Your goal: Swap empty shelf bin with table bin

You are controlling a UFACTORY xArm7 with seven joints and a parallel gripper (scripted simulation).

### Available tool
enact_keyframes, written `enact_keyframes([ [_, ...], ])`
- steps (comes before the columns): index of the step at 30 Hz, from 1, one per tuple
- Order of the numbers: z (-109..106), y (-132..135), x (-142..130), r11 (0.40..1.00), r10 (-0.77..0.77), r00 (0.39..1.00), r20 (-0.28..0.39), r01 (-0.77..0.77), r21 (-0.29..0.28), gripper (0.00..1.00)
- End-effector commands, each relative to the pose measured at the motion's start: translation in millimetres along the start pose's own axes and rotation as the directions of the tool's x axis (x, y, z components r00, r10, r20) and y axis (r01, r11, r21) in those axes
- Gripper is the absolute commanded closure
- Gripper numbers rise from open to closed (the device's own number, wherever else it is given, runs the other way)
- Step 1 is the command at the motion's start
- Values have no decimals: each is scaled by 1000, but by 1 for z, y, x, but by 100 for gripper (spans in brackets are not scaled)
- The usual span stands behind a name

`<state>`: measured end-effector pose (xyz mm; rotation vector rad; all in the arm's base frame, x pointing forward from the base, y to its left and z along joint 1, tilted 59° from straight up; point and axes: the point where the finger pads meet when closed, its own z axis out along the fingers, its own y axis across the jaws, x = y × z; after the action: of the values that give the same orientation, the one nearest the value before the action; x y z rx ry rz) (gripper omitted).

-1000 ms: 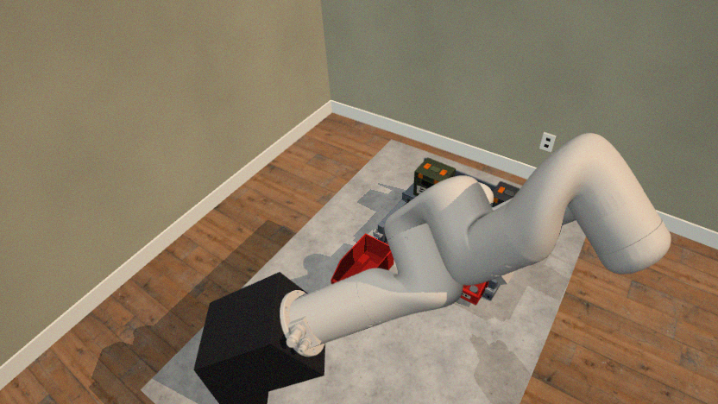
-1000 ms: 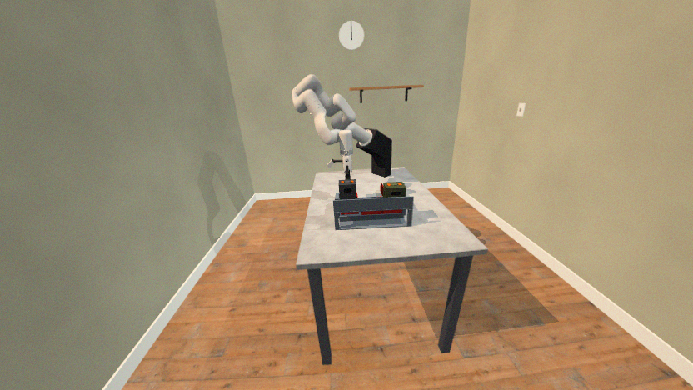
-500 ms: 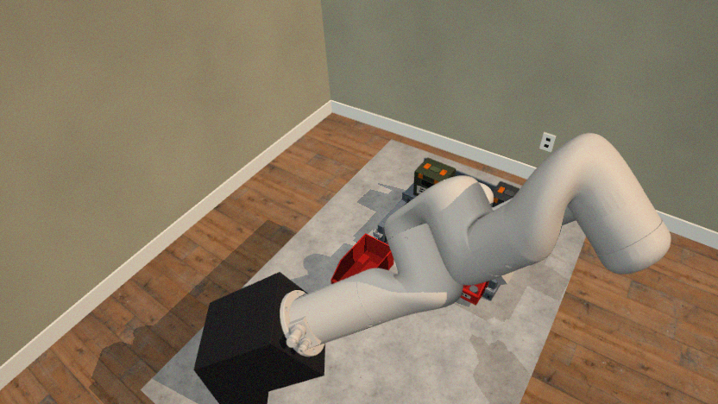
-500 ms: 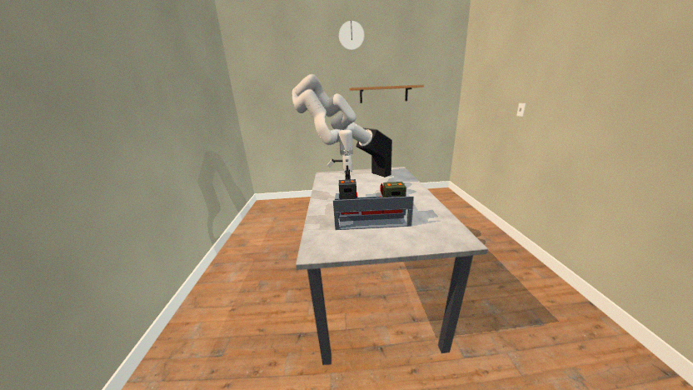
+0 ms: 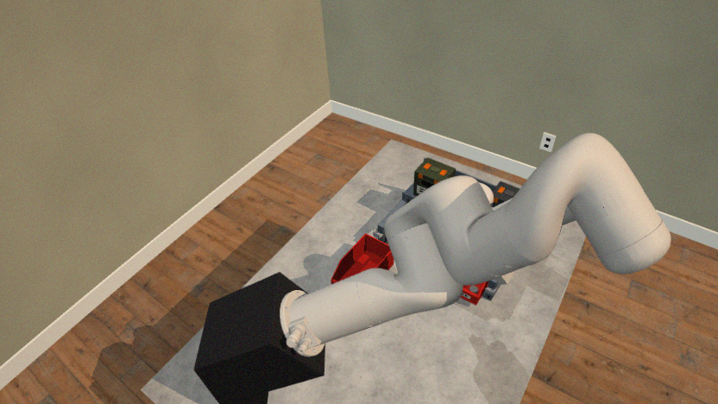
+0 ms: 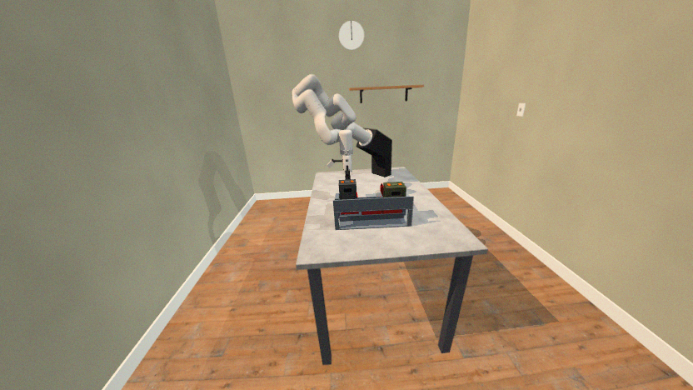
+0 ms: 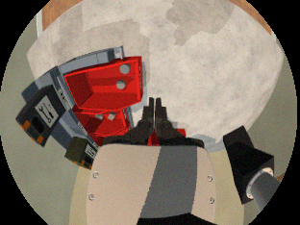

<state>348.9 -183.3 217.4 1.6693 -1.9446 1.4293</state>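
A grey shelf point(image 6: 373, 203) point(image 5: 407, 194) point(image 7: 96, 58) stands on the table point(image 6: 387, 242) point(image 7: 212, 59). Red open bins sit in it. In the wrist view one bin point(image 7: 103, 85) holds small grey parts, and another point(image 7: 96, 123) lies beside it. A further red open bin point(image 5: 363, 257) stands on the table beside the shelf. My gripper point(image 7: 154, 105) point(image 6: 346, 173) is shut with nothing visible between the fingers. It hangs over the shelf's end, by the front rims of the bins. In the top view the arm hides the gripper. I cannot tell which bin is empty.
A green box point(image 5: 432, 173) point(image 6: 393, 187) and a dark box point(image 5: 504, 191) point(image 6: 346, 189) stand on the shelf's top board. The black robot base point(image 5: 250, 331) point(image 7: 246, 155) stands at the table's end. The arm hides most of the shelf in the top view.
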Motion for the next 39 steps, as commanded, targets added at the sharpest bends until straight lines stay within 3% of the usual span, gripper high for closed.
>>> enact_keyframes([
  [1, 0, -1, 0, 1000, 0, 1000, 0, 0, 2, 100],
  [16, 15, -1, 0, 1000, 0, 1000, 0, 0, 2, 100],
  [27, 40, -1, 0, 1000, 0, 1000, 0, 0, 2, 100],
  [39, 81, -1, 0, 1000, 0, 1000, 0, 0, 2, 100],
])
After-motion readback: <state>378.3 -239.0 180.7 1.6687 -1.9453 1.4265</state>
